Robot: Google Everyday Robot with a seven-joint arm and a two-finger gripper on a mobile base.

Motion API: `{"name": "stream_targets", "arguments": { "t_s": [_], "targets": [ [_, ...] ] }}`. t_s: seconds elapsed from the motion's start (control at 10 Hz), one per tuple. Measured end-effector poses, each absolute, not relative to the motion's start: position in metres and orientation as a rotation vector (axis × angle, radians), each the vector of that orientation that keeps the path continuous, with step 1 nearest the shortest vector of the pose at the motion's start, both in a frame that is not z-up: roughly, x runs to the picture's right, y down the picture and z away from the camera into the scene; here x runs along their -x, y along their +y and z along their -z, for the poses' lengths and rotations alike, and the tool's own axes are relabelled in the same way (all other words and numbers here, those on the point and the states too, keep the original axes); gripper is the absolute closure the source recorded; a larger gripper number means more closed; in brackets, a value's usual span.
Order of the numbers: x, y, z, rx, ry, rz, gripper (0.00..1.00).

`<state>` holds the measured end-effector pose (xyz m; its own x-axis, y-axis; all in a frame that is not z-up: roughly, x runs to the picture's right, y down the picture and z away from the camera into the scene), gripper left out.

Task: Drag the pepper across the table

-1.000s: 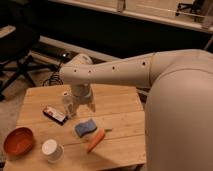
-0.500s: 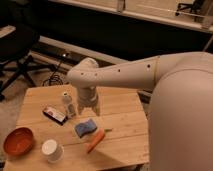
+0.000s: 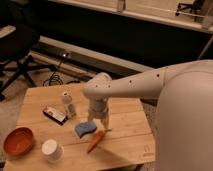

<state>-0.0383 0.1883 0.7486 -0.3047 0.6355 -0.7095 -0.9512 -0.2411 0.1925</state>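
Dragging looks not yet begun: the pepper (image 3: 95,141) lies on the table (image 3: 131,124) near its front edge. The gripper (image 3: 102,123) hangs just at its 12 o'clock; open or closed, I cannot tell.

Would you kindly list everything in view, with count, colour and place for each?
table: one, light wood, centre
pepper: one, orange-red, table front, beside sponge
sponge: one, blue, left of pepper
bowl: one, orange-red, table's front-left corner
cup: one, white, right of bowl
bottle: one, pale, left mid-table
packet: one, dark, beside bottle
office chair: one, black, left background
cables: several, dark, floor behind table
arm: one, white, reaching from right
gripper: one, white, just above sponge and pepper
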Motion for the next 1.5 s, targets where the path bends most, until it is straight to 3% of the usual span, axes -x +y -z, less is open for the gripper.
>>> {"name": "stream_targets", "arguments": {
  "t_s": [0.5,0.9,1.1,1.3,1.5],
  "targets": [
    [0.038,0.238,-0.773,0.676,0.808,-1.829,0.35],
    [0.037,0.248,-0.794,0.706,0.766,-1.875,0.35],
    [0.035,0.247,-0.799,0.707,0.753,-1.883,0.45],
    [0.034,0.246,-0.801,0.716,0.749,-1.879,0.65],
    [0.034,0.244,-0.801,0.721,0.745,-1.872,0.68]
  ]
}}
